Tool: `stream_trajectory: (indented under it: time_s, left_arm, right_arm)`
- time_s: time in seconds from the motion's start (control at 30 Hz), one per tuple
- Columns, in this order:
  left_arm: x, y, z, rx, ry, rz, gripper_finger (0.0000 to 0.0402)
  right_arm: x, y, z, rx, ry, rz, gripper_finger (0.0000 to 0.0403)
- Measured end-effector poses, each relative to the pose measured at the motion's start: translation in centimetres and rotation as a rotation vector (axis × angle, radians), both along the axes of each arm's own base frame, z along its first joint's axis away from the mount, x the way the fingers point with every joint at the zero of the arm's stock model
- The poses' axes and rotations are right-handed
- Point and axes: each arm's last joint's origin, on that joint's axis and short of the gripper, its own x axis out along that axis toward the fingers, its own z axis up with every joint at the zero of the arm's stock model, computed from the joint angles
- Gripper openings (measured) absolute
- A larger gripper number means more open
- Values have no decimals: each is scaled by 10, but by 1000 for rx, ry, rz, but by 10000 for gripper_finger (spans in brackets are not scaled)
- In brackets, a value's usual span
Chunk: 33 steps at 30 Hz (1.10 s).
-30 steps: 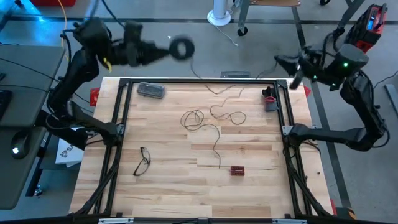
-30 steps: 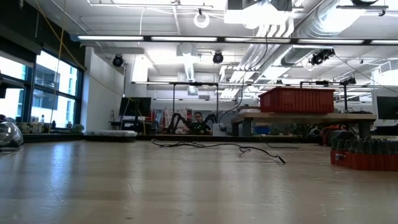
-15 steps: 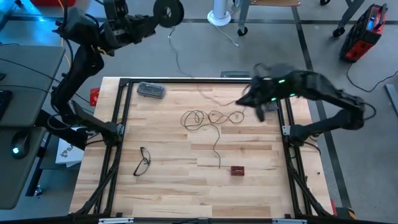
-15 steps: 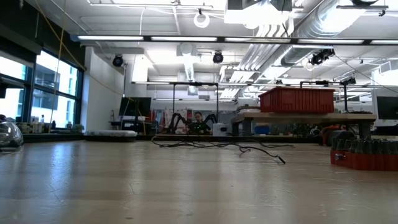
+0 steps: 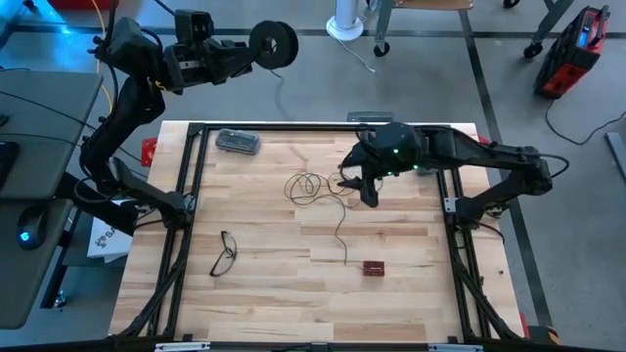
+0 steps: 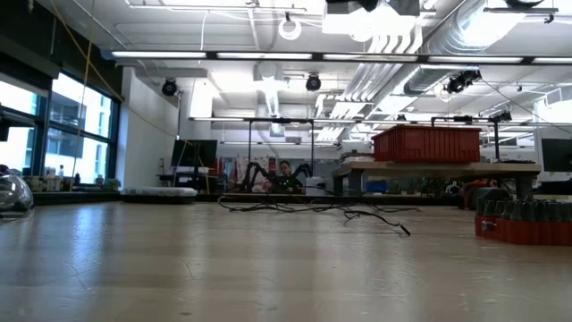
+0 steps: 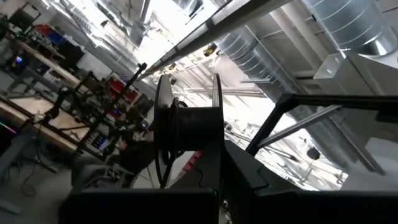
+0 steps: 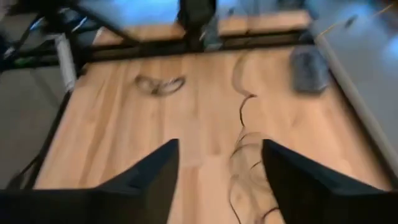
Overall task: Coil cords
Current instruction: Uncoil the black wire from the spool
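The right gripper [image 5: 366, 186] has swung in from beyond the table and is now hovering, fingers spread, over the thin dark wire [image 5: 315, 186] looped mid-table — while the left gripper [image 5: 246, 51], pressed together, is holding the small round black reel [image 5: 273, 43] aloft — probably readying a pinch for winding.

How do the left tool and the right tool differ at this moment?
The left tool is raised beyond the table's far edge; the right tool is well above the table. The left tool is shut on the reel; the right tool is open and empty, its fingers spread above the loose wire. Both are dark two-finger tools.
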Motion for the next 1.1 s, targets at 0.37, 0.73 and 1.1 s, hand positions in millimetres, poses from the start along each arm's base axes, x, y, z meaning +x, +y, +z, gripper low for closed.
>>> stream_trajectory:
  time_s: [0.37,0.73,1.1]
  left_arm:
    - [32,-11,-13,-88,75,-127,0]
    - [51,-16,-14,-93,12,-205,0]
    - [52,-24,-11,-89,-17,-228,0]
  right_arm:
    - [18,-19,80,-168,-467,-113,263]
    - [48,-19,111,-129,-551,74,261]
    - [64,-18,101,-201,-503,-25,259]
